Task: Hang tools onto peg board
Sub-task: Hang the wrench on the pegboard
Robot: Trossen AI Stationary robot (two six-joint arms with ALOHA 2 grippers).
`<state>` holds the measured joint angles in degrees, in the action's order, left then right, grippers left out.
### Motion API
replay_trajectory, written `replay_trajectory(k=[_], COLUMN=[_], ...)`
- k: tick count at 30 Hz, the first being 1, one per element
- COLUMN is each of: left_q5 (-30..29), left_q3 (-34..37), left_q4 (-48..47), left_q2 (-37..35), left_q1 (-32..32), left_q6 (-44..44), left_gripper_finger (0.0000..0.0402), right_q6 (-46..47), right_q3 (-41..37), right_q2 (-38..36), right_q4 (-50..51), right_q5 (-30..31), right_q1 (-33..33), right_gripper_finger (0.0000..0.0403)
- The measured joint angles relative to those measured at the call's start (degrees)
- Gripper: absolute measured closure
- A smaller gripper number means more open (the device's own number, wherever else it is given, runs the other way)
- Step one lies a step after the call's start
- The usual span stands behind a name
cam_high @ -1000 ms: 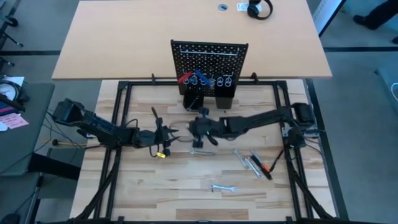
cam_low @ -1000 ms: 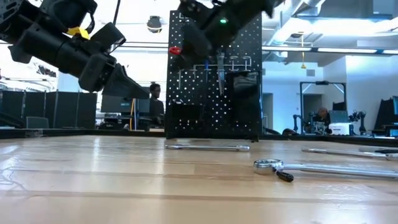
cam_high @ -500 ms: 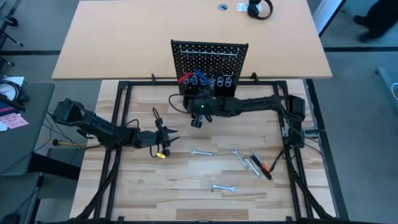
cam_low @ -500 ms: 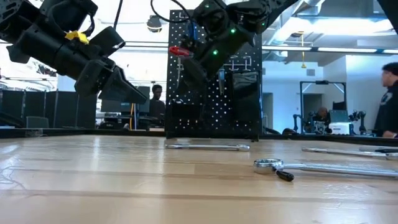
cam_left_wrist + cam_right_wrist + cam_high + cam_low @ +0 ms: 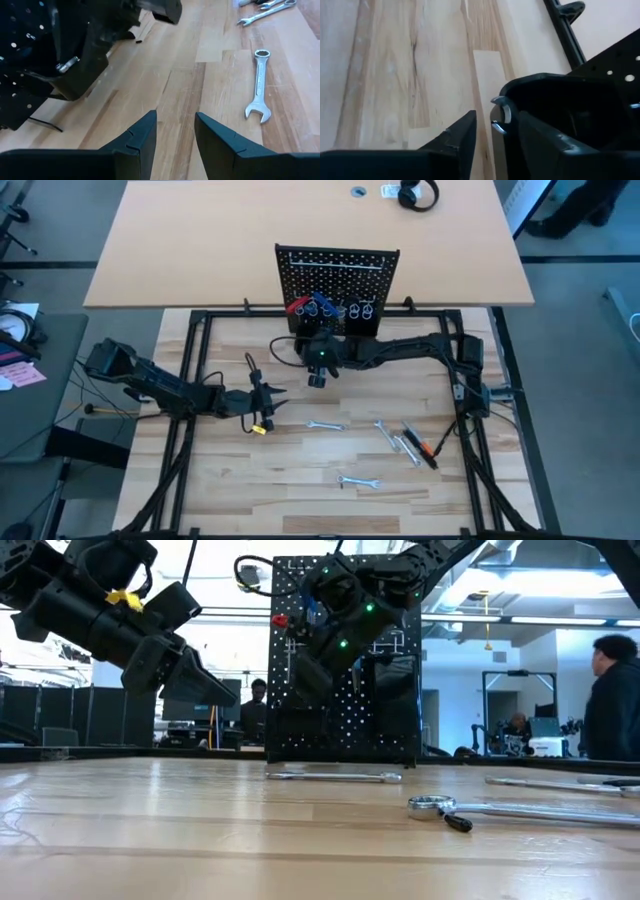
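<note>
no readable text, labels or numbers anywhere

Upright peg board point(image 5: 337, 268); scattered wrenches point(image 5: 324, 425)

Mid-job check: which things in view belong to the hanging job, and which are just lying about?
Job: peg board; wrench mid-table; wrench nearer the front; orange-and-black tool; silver tools beside it.
Lying about: headphones on the back desk.

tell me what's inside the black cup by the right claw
A silver tool tip pokes over the rim of the black cup. The rest is hidden by its wall, beside the right claw.
</note>
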<state>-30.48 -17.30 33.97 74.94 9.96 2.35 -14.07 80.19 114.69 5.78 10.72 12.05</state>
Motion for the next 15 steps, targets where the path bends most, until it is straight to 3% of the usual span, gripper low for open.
replay_trajectory(k=[10,15], left_q5=[0.0,0.02], left_q3=[0.0,-0.02], left_q4=[-0.04,-0.17], left_q2=[0.0,0.0], left_q1=[0.0,0.0], left_q6=[0.02,0.02], left_gripper_finger=[0.0277,0.0277], right_q6=[-1.43,-2.81], right_q3=[0.08,0.44], right_q2=[-0.52,-0.57], right_q4=[-0.82,-1.26], right_q5=[-0.38,-0.11], right_q1=[-0.19,-0.52], right_gripper_finger=[0.0375,0.0397])
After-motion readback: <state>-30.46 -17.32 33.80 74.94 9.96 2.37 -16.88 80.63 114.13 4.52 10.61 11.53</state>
